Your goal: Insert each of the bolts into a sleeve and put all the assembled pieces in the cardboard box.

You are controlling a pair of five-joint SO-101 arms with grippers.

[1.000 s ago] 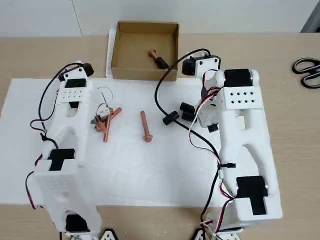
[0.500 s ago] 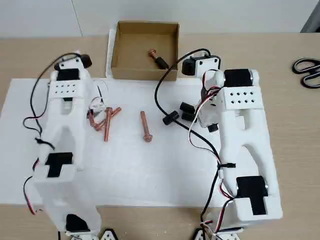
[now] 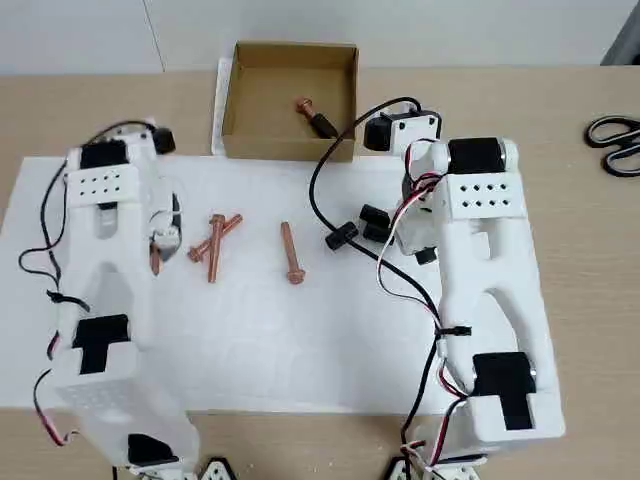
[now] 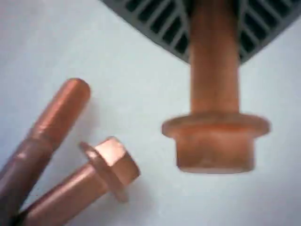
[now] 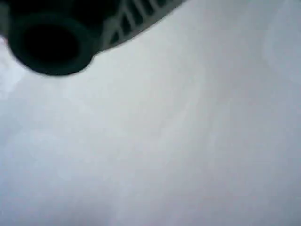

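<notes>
Jaws of the left gripper (image 3: 160,238) are closed on the shank of the held bolt (image 4: 214,136), which is held roughly level over the sheet with its flanged head toward the far edge; whether the head touches the sheet I cannot tell. Taking the sheet's middle in the high view as the dial's centre, this gripper is at about 9 o'clock, partly covered from above by the left arm (image 3: 100,300). Just beside the held bolt, at its 3 o'clock, two loose bolts (image 3: 214,242) lie crossed and touching each other. At their 3 o'clock, apart from them, lies the lone bolt (image 3: 290,253) with its head toward 6 o'clock. Farther toward 3 o'clock, black sleeves (image 3: 341,237) lie close against the front of the right arm (image 3: 485,260), and a black cable (image 3: 318,190) loops past them from near the box's corner. That arm hides its own gripper from above. In the right wrist view one sleeve (image 5: 47,44), open end toward the camera, sits against the ribbed face of the right gripper (image 5: 136,19); whether it is gripped I cannot tell. The box (image 3: 290,46) stands at 12 o'clock beyond the sheet's far edge and holds one assembled piece (image 3: 315,117) near its 3 o'clock wall. Scissors (image 3: 615,143) lie at 2 o'clock on the table (image 3: 580,250), well apart from everything else
</notes>
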